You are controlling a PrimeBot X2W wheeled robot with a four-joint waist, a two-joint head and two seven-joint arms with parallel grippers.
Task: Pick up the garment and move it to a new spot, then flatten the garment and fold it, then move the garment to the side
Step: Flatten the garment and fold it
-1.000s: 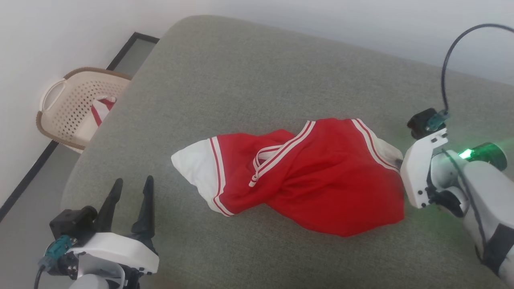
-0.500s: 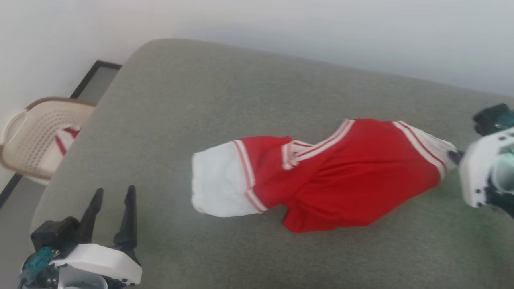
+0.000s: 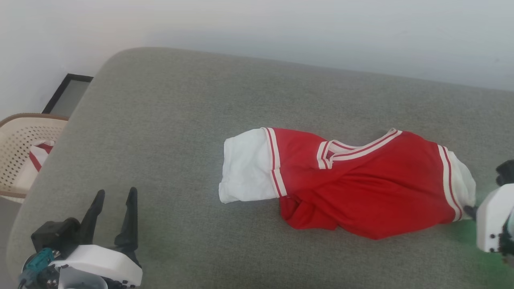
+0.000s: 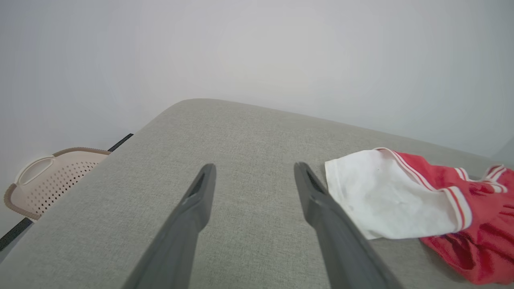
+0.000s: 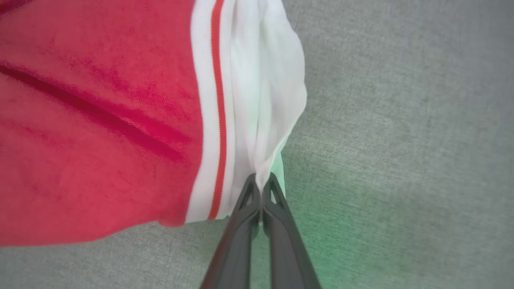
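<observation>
The shirt (image 3: 361, 192) has stretched out longer across the grey cushion (image 3: 200, 100) because we pinch its white sleeve (image 5: 265, 100) in our right gripper (image 5: 261, 186) to drag it, while our left gripper (image 3: 116, 190) waits, released.

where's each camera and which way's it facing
head view: on the head, facing forward and down at the grey cushion and shirt; left jaws lower left, right wrist at right edge.
left wrist view: on that wrist, facing along its open jaws over the cushion.
right wrist view: on that wrist, facing along the right jaws, shut on the shirt's white sleeve.
shared: head and left wrist both show the basket.
</observation>
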